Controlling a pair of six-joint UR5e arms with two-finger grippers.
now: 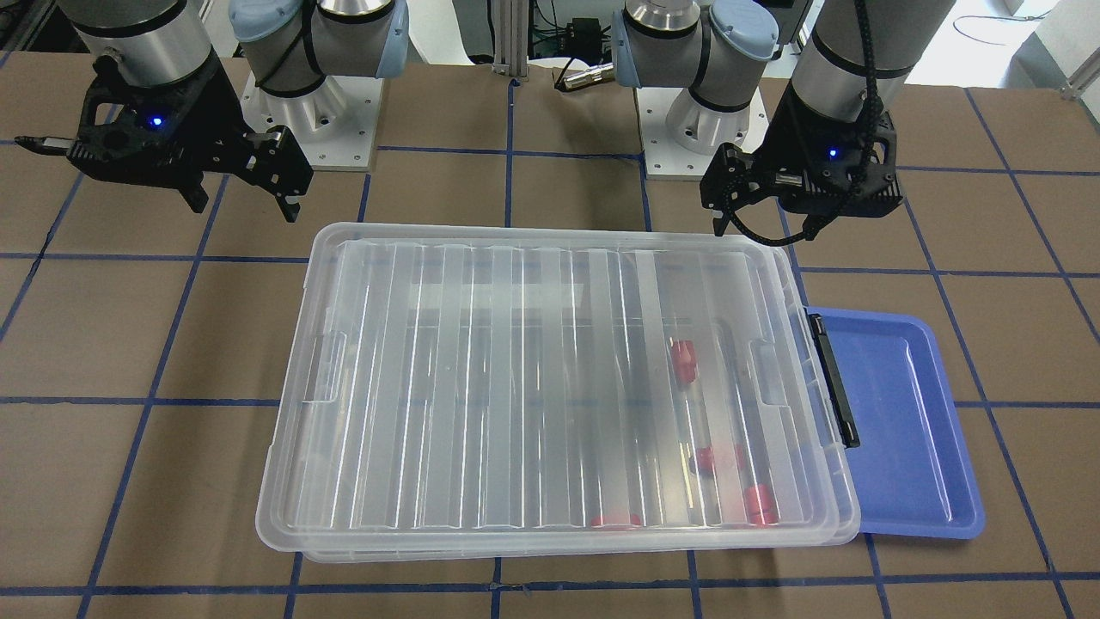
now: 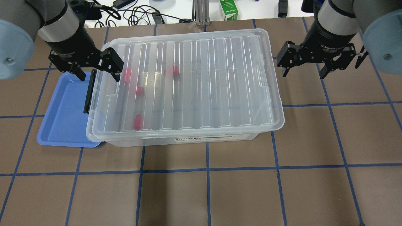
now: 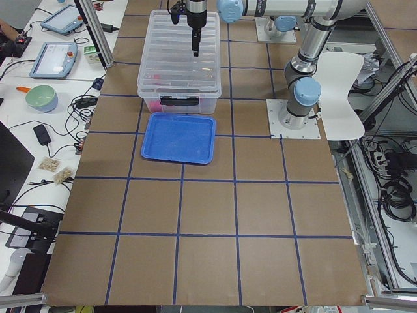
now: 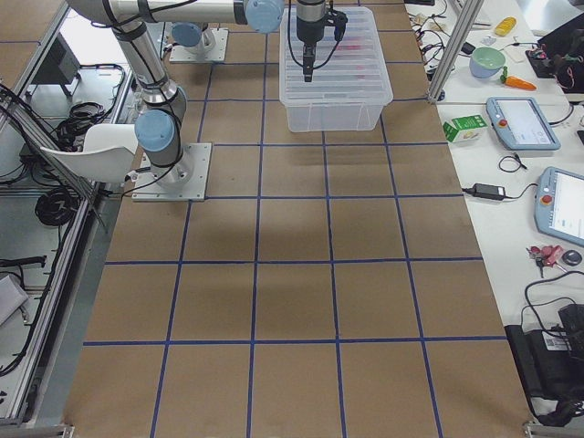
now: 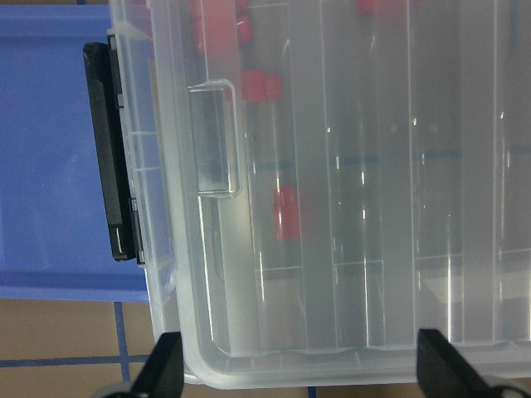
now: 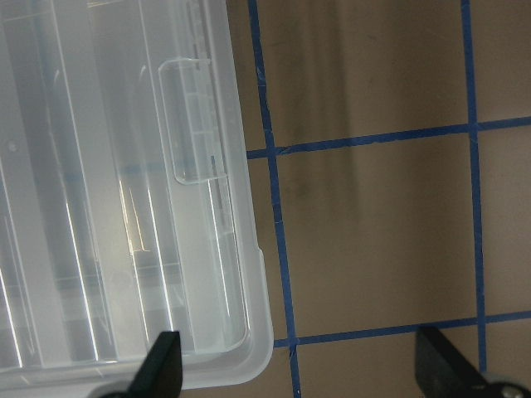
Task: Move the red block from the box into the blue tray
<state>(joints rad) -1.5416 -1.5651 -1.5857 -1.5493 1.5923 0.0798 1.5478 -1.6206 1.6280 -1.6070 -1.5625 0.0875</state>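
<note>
The fingers (image 5: pixel 166 369) of the left gripper (image 2: pixel 99 77) are spread wide, and nothing is held between them. The gripper is seen at the upper left of the overhead view, above the latch end of the box (image 2: pixel 194 78). In the left wrist view its two fingertips frame that end from above.

The right gripper (image 2: pixel 303 73) is likewise wide open and empty. It is placed at the upper right of the overhead view, over the table (image 2: pixel 238 188) and apart from the box's other end.

The box is covered by its ribbed lid. A red block (image 5: pixel 286 213) is seen through the lid, lying inside. The other red blocks (image 2: pixel 126 74) are gathered toward the same left end.

The black latch (image 2: pixel 89 92) is found on that end wall. The blue tray (image 2: pixel 62 116) is set just beside it at the left of the overhead view. Its near edge is overlapped there by the lid's rim, and nothing is seen lying in it.
</note>
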